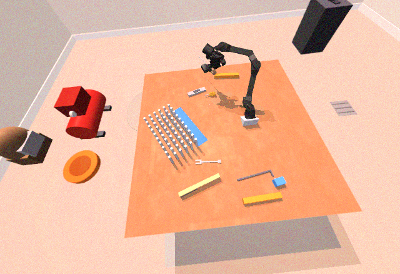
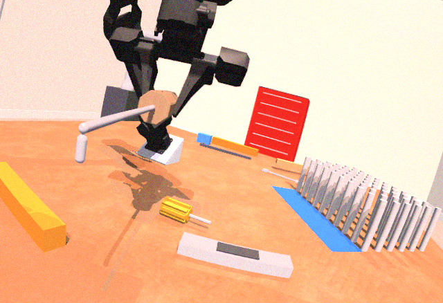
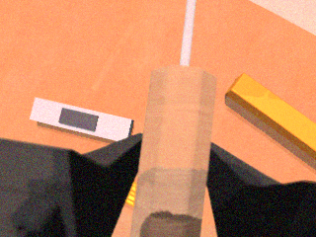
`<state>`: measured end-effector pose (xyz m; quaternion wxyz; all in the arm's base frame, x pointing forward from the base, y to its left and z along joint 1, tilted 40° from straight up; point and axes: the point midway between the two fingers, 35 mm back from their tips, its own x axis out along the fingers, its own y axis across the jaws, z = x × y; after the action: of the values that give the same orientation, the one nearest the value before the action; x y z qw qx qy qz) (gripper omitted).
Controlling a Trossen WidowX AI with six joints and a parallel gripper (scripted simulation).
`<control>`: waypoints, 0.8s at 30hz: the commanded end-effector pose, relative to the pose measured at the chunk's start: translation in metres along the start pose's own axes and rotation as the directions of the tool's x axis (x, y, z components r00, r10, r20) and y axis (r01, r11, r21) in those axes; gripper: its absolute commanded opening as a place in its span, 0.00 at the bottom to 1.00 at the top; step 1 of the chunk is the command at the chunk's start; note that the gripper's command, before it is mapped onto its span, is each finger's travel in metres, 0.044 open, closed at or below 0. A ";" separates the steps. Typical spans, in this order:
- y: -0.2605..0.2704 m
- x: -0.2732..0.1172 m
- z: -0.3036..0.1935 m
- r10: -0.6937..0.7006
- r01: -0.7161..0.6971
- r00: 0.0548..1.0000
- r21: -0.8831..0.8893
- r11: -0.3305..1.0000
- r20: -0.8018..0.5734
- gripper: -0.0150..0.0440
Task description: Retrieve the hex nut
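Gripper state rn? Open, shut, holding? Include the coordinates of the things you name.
Gripper (image 1: 213, 71) (image 2: 163, 110) (image 3: 174, 144): closed on the wooden handle (image 1: 213, 71) (image 2: 156, 104) (image 3: 179, 118) of the hooked tool, held up above the table (image 1: 180, 213) (image 2: 228, 199) (image 3: 64, 49).

On the tabletop, you will see a light-grey rectangular bar with a dark inset (image 1: 191, 94) (image 2: 200, 248) (image 3: 114, 124), a blue rectangular block (image 1: 279, 181) (image 2: 204, 138) near an orange-yellow bar (image 1: 262, 198) (image 2: 234, 146), and a pale-yellow bar (image 1: 199, 185). Beyond the table, note a red cylinder (image 1: 87, 119) and a round orange disc (image 1: 80, 166).
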<state>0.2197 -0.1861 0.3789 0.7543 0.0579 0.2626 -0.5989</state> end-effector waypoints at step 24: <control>0.108 -0.033 -0.080 0.297 -0.346 0.933 -0.735 0.583 -0.204 0.25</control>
<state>0.2835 -0.1101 0.3124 0.7985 -0.1635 0.4735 -0.3339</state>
